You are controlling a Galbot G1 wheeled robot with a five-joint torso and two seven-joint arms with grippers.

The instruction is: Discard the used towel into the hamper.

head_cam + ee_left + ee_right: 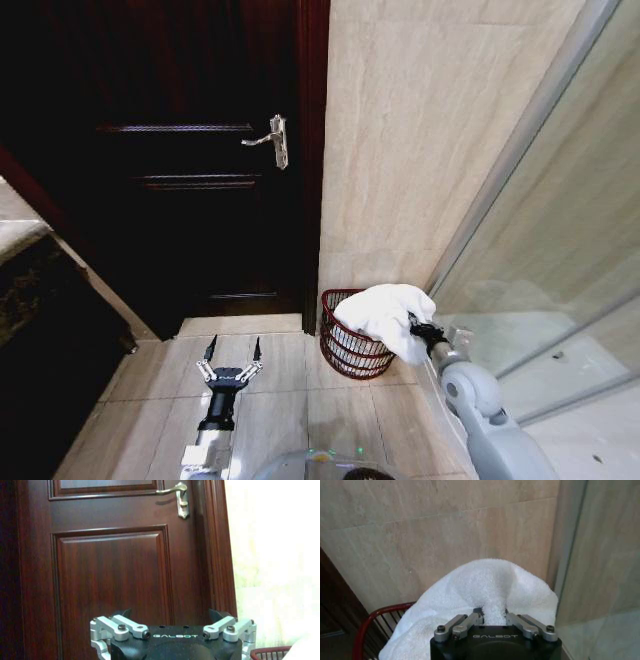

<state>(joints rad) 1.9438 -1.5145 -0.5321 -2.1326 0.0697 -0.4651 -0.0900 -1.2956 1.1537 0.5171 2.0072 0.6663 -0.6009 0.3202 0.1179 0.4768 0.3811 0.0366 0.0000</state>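
Note:
The white towel (385,313) hangs bunched over the right rim of the hamper (345,350), a small round reddish-brown wire basket on the floor against the tiled wall. My right gripper (413,323) is shut on a fold of the towel (487,592), its fingers (470,621) pinching the cloth above the hamper's red rim (370,620). My left gripper (233,350) hangs open over the floor tiles to the left of the hamper, facing the dark door. The left wrist view catches the hamper's rim (270,653) at its corner.
A dark wooden door (190,160) with a metal handle (272,140) stands behind the left gripper. A beige tiled wall (420,130) rises behind the hamper. A glass shower panel (560,260) runs along the right. A dark cabinet (40,330) is on the left.

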